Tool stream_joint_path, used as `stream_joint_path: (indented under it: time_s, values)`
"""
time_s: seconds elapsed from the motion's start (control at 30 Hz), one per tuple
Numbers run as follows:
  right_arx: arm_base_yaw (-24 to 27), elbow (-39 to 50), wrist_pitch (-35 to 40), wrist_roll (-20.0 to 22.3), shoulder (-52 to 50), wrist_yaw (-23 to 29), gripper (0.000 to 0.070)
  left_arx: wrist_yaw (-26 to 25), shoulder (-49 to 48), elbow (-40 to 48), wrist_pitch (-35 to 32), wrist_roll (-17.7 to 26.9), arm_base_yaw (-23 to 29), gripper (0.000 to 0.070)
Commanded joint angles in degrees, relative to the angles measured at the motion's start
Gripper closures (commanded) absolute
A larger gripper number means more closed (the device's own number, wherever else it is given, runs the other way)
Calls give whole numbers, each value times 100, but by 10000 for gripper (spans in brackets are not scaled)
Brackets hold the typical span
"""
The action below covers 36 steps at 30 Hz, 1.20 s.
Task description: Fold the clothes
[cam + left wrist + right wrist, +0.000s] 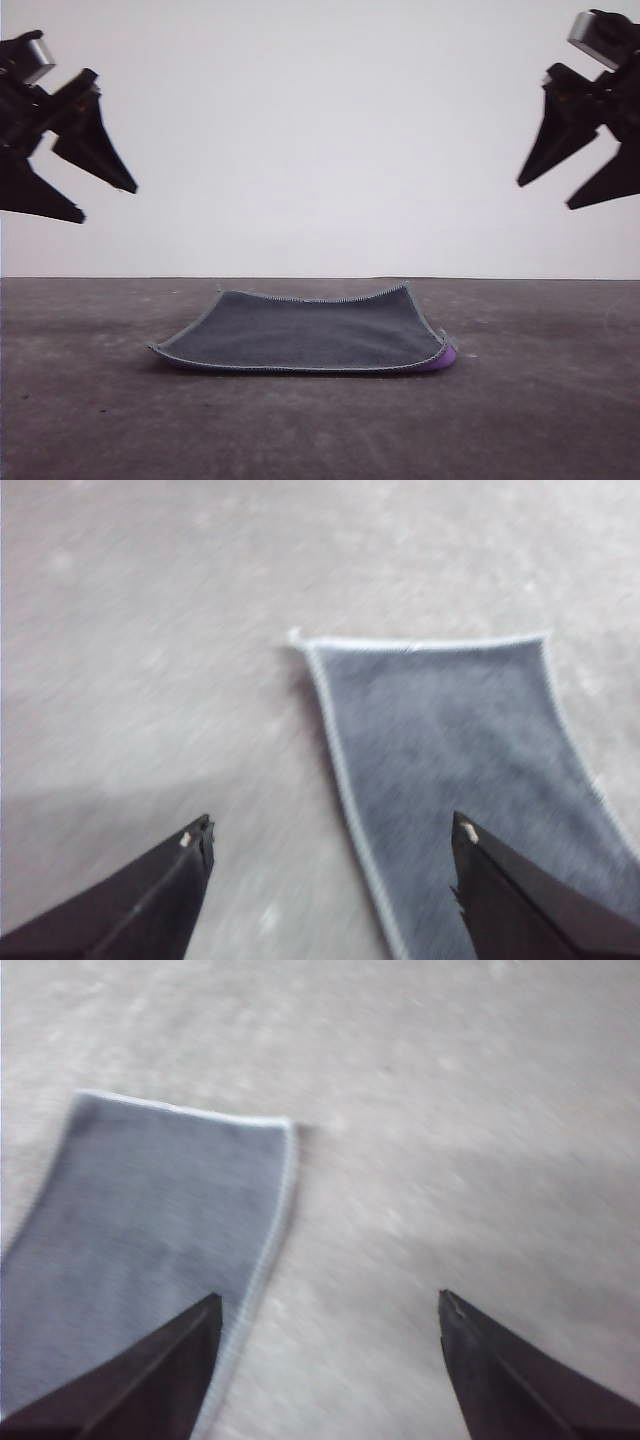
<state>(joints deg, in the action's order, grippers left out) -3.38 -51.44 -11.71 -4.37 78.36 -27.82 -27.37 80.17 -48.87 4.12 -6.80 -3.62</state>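
Presently we list one soft, limp grey cloth (310, 332), best pinched at corners; left end effector (110, 200) and right end effector (543, 195) spread, empty.

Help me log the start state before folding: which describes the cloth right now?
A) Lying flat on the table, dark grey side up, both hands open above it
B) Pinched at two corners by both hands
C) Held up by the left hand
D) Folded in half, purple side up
A: the cloth lies spread on the table, grey side up, while the left hand and right hand hang open above it.
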Motion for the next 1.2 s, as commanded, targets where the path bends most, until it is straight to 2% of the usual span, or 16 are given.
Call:
stream_joint_path:
  time_s: [0.0,0.17,0.47,0.73,0.97,1.17]
  values:
    - [-102,-141,107,-84,260,-58,269,-44,291,-211,-94,-210,-57,240]
    - [-353,-521,201,-165,968,-75,269,-322,1077,-793,-44,-316,-225,240]
    - [-574,-1678,233,-237,2468,-140,269,-361,2403,-2109,183,-287,-354,240]
    - [-696,-2693,239,-394,3579,-426,269,-420,3618,-3290,558,-273,-375,241]
    - [-868,-3176,270,-471,4122,-430,270,-471,4460,-3787,697,-274,-454,241]
    - [-961,-3250,300,-466,4332,-358,270,-547,4672,-3859,661,-270,-586,241]
